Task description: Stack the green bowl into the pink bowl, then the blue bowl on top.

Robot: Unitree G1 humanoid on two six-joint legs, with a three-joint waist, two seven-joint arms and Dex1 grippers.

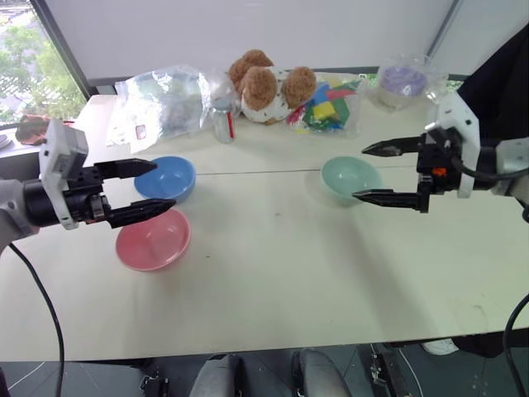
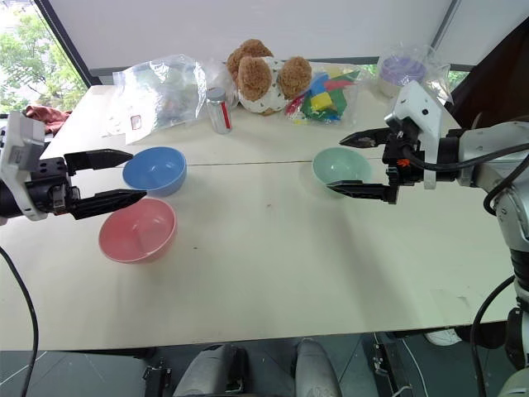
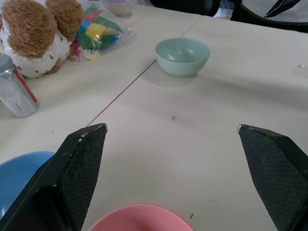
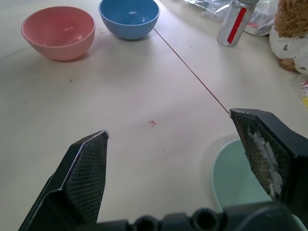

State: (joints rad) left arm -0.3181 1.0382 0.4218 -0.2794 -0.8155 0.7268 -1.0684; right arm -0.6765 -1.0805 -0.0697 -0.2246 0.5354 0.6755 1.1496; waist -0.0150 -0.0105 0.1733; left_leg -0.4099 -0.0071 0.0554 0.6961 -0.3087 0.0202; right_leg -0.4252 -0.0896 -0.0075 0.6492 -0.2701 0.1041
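The pale green bowl (image 1: 350,177) sits upright on the table, right of centre. My right gripper (image 1: 368,174) hovers over its right edge, open, with nothing between the fingers. On the left side the pink bowl (image 1: 154,239) lies nearer the front, and the blue bowl (image 1: 165,178) stands just behind it. Above those two bowls my left gripper (image 1: 154,186) hangs open and empty, pointing right. The left wrist view shows the green bowl (image 3: 183,56) across the table; the right wrist view shows the pink bowl (image 4: 57,32) and blue bowl (image 4: 129,18) side by side.
Along the back edge lie a clear plastic bag (image 1: 165,101), a small bottle with a red stripe (image 1: 223,120), brown plush toys (image 1: 269,85), a bag of coloured blocks (image 1: 331,106) and a bagged purple container (image 1: 402,83). A seam (image 1: 264,171) crosses the table (image 1: 289,281).
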